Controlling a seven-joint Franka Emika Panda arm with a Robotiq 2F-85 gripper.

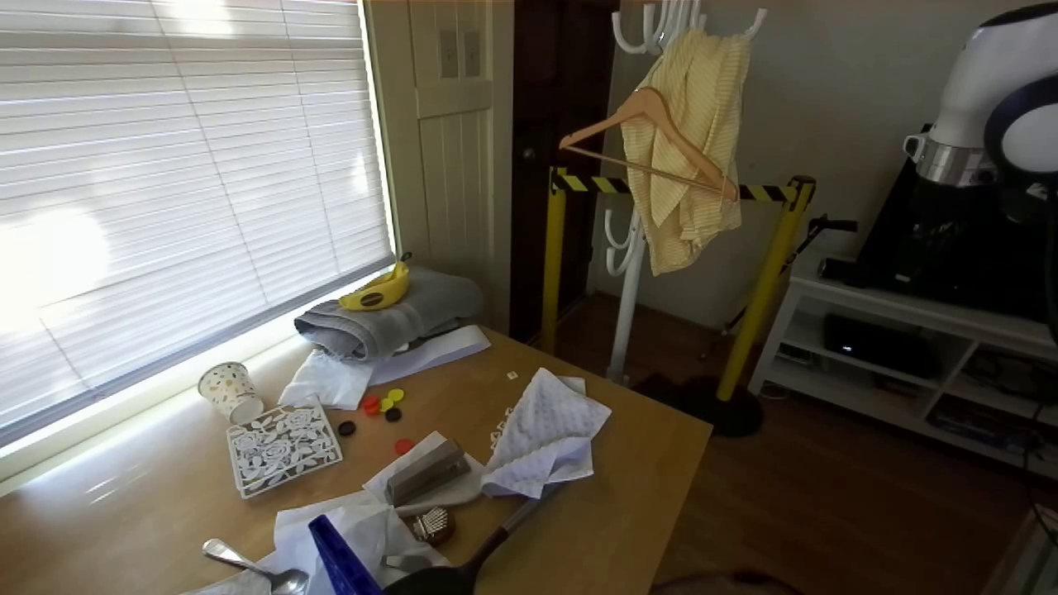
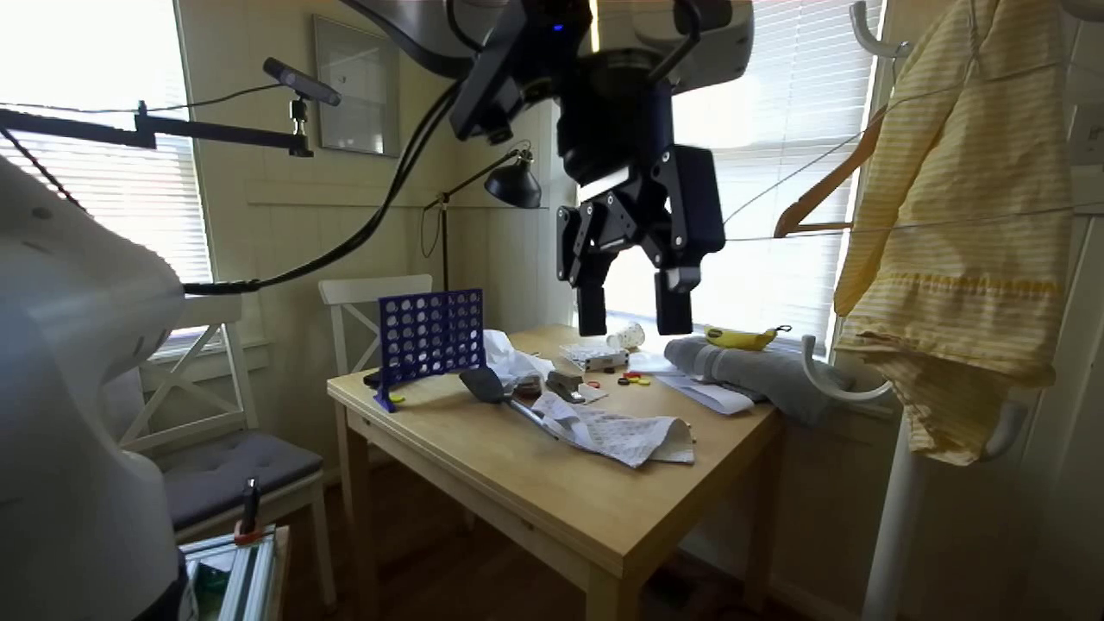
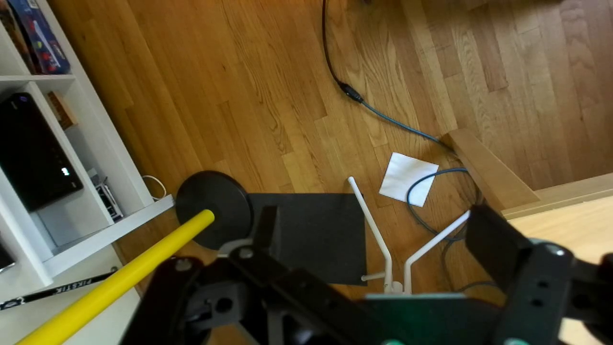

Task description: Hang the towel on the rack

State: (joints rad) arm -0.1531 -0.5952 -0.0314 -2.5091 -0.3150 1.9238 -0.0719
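The towel (image 1: 550, 426), a thin whitish creased cloth, lies loosely on the table near its corner; the same towel (image 2: 617, 431) shows in an exterior view over part of a spatula handle. The rack (image 1: 626, 314) is a white coat stand beyond the table. Its pole (image 2: 893, 517) stands at the right of an exterior view. From the wrist, rack hooks (image 3: 376, 230) appear below, between my spread fingers. My gripper (image 2: 632, 315) points down in the air, open, holding nothing. In an exterior view the dark gripper (image 1: 917, 240) blends into a dark background.
A pale yellow cloth (image 1: 690, 140) and a wooden hanger (image 1: 649, 124) hang on the rack. Striped tape runs between yellow posts (image 1: 752, 297) behind it. The table (image 2: 552, 509) also bears a grey bundle (image 1: 405, 306), a blue game frame (image 2: 431, 336), a stapler and a spatula.
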